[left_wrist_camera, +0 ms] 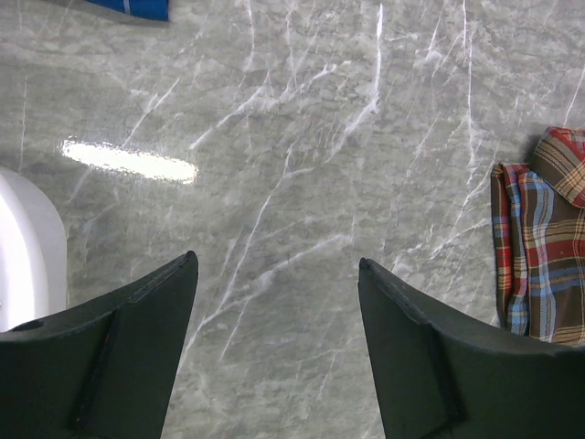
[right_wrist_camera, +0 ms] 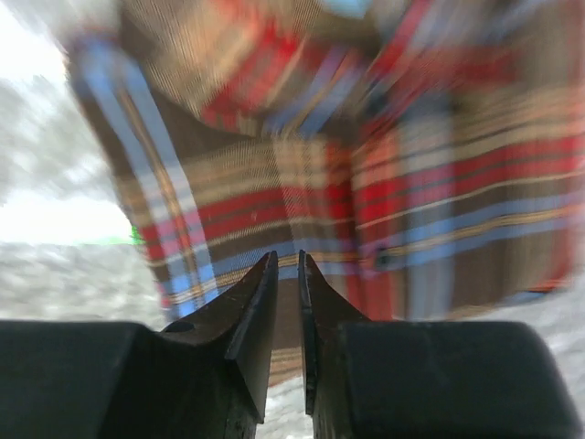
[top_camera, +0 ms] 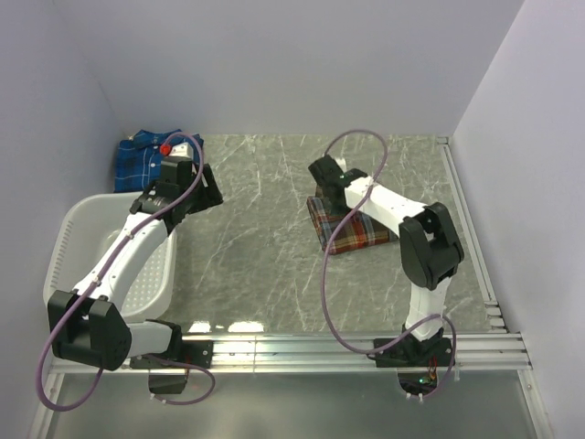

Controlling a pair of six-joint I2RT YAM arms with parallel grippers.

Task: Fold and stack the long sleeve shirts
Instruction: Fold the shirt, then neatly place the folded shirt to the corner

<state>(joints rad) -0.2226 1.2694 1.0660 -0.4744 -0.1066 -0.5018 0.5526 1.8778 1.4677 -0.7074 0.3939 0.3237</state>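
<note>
The red-orange plaid shirt (top_camera: pixel 352 230) lies folded in a small rectangle on the marble table, right of centre. My right gripper (top_camera: pixel 324 176) hovers at its far left corner. In the blurred right wrist view the fingers (right_wrist_camera: pixel 288 258) stand almost together with a thin slit, over the shirt's (right_wrist_camera: pixel 366 183) edge, no cloth visibly pinched. The blue plaid shirt (top_camera: pixel 139 161) lies folded in the far left corner. My left gripper (top_camera: pixel 203 187) hangs just right of it, open and empty (left_wrist_camera: pixel 279 263) over bare table. The red shirt (left_wrist_camera: pixel 544 247) shows at the right edge of the left wrist view, the blue shirt (left_wrist_camera: pixel 132 7) at the top.
A white slotted basket (top_camera: pixel 69 240) stands at the near left under the left arm; its rim (left_wrist_camera: pixel 27 247) shows in the left wrist view. Walls close the table at the back and both sides. A metal rail (top_camera: pixel 366 346) runs along the near edge.
</note>
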